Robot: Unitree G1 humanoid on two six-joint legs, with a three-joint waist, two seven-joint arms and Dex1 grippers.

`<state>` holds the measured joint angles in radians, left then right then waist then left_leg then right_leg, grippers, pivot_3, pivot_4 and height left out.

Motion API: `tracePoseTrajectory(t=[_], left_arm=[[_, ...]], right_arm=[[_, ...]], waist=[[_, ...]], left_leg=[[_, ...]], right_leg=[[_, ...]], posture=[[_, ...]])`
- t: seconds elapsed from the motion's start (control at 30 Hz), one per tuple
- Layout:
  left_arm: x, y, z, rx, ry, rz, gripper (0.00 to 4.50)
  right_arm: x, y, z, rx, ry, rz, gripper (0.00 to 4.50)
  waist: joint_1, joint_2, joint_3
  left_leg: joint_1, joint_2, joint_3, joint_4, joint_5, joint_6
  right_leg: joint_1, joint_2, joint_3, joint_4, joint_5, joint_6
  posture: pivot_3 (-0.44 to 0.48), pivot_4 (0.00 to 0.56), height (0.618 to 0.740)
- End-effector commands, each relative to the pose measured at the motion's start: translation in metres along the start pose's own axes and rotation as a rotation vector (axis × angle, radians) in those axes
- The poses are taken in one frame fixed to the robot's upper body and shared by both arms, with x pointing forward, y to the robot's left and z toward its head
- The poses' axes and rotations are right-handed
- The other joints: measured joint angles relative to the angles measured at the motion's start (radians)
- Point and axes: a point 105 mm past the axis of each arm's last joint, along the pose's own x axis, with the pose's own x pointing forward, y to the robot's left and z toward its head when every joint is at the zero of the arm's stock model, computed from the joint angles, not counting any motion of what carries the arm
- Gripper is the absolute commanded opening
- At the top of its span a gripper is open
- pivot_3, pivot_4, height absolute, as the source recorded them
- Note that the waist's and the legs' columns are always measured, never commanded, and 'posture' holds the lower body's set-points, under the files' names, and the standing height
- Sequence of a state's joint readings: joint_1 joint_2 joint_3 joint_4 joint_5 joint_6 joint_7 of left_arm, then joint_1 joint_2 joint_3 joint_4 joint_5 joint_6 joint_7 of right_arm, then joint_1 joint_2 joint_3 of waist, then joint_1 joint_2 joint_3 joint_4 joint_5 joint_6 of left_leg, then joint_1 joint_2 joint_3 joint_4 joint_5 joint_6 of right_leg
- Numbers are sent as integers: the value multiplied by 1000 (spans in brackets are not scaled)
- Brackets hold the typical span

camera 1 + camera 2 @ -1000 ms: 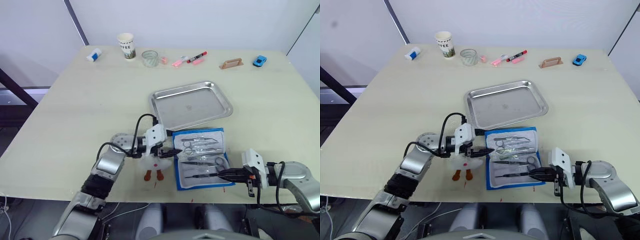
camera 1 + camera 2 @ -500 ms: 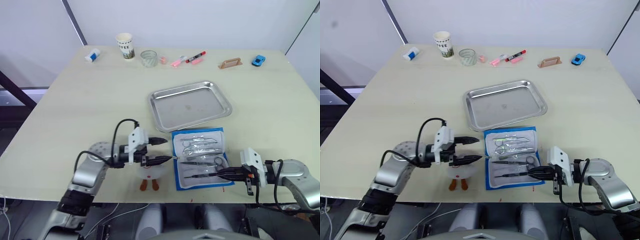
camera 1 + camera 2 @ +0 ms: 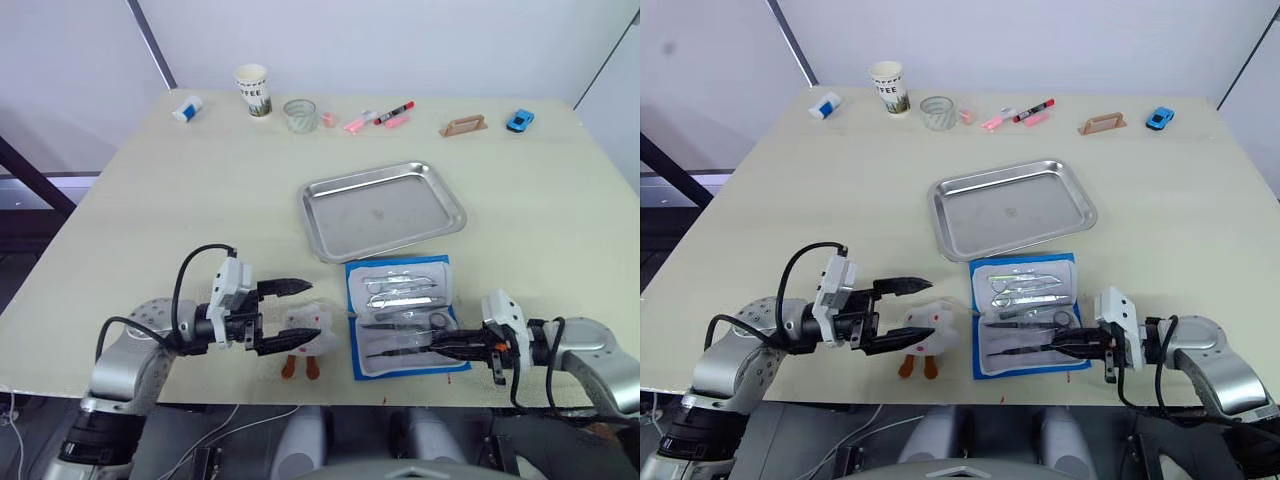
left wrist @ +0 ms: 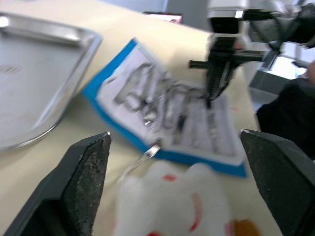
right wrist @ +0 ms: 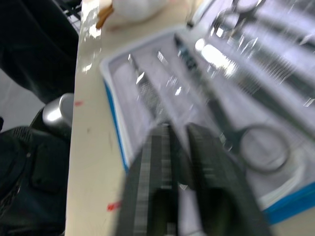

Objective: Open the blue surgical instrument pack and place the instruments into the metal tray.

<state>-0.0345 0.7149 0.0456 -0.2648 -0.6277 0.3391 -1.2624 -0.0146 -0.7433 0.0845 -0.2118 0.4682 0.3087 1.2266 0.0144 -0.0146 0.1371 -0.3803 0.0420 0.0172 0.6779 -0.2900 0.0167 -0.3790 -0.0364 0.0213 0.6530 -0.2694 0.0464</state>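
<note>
Lying open near the tabletop's (image 3: pixel 150 200) near edge: blue surgical instrument pack (image 3: pixel 404 315), instruments (image 3: pixel 405 295) resting on its lining. Reaching over its near right part: right end effector (image 3: pixel 441 345), fingers almost closed, grasp impossible to tell. Hovering left, beside a white plush toy (image 3: pixel 303 337): left end effector (image 3: pixel 292 317), spread wide, gripping nothing. Sitting just beyond the pack: metal tray (image 3: pixel 384 209).

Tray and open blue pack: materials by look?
The metal tray: likely stainless steel, brushed-shiny, with mirror glints along its raised rim. The blue surgical instrument pack: apparently blue fabric or paper border around a whitish clear-plastic lining, glossy where the instruments lie.
</note>
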Motion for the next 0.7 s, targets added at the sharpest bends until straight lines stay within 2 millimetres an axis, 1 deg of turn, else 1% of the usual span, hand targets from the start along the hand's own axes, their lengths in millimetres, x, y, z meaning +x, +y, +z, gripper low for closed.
tracePoseTrajectory(t=[0.03,0.07,0.1,0.17,0.2,0.27,0.43,0.7], left_arm=[[-2,-6,10,26,-9,-32,4500],[-2,-7,11,39,-5,-36,4500],[-2,-7,11,56,-3,-36,4500],[-1,-6,11,84,-8,-14,4500],[-1,-7,13,66,-50,-29,4500],[-1,-10,13,77,-53,-63,4500],[-5,-12,20,63,-64,-129,4500],[-7,-9,25,90,-80,-134,4500]], right_arm=[[-6,4,18,-34,-48,10,2838],[-7,5,19,-41,-54,12,3082],[-8,6,21,-47,-59,11,3708],[-8,5,21,-59,-66,-1,4428],[-8,4,22,-70,-69,-10,4428],[-8,0,23,-106,-76,-33,4428],[-5,-10,26,-160,-90,-57,4428],[3,-29,24,-228,-84,-64,4428]], waist=[[0,0,0],[-1,0,0],[-1,0,0],[-1,0,0],[0,0,0],[0,0,1],[-1,1,1],[-1,1,2]], left_leg=[[0,0,0,0,0,0],[0,0,0,0,0,0],[0,0,0,0,0,0],[0,0,0,-1,0,0],[0,0,0,-1,0,0],[0,0,1,-1,0,0],[0,0,1,-1,0,0],[0,0,1,-1,0,0]], right_leg=[[0,0,0,0,0,0],[0,0,0,0,0,0],[0,0,0,0,0,0],[0,0,0,0,0,0],[0,0,0,-1,0,0],[0,0,0,-1,0,0],[0,0,0,-1,0,0],[0,0,0,-1,0,0]], posture=[[0,150,740],[0,150,740],[0,150,740],[0,150,740],[0,150,740],[0,150,740],[0,150,740],[0,150,740]])
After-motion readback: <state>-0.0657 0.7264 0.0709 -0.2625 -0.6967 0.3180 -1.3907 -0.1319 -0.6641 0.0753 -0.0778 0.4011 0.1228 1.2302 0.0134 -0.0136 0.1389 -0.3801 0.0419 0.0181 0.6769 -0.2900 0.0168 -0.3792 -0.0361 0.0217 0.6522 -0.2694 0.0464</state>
